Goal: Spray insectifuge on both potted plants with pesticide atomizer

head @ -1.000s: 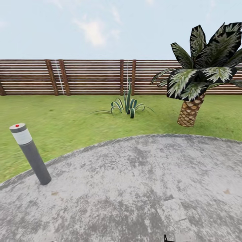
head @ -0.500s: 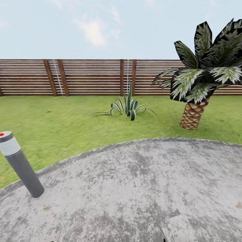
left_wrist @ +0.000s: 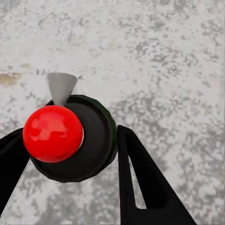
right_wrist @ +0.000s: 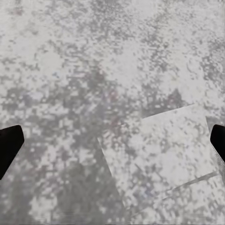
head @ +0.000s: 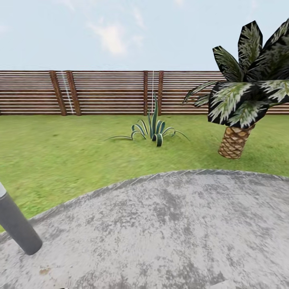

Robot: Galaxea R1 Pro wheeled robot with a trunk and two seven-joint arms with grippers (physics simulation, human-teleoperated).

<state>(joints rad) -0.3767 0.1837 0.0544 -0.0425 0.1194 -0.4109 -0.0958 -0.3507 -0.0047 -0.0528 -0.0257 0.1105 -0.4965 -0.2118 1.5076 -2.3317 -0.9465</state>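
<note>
While L gripper point(left_wrist: 70, 154) clamps atomizer point(left_wrist: 75, 138), R gripper point(right_wrist: 112, 140) gapes wide, holding nothing, over patio point(head: 168, 228).

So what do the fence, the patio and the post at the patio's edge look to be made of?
Fence: brown horizontal slats on darker uprights, apparently stained wood. Patio: mottled grey, matte and blotchy, likely stone or weathered concrete. Post: smooth, even dark grey cylinder, possibly painted metal or plastic; the render leaves that open.

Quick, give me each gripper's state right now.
Left gripper: shut on the atomizer, the one with the red ball top.
Right gripper: open, fingertips far apart, nothing between them, patio below.
</note>
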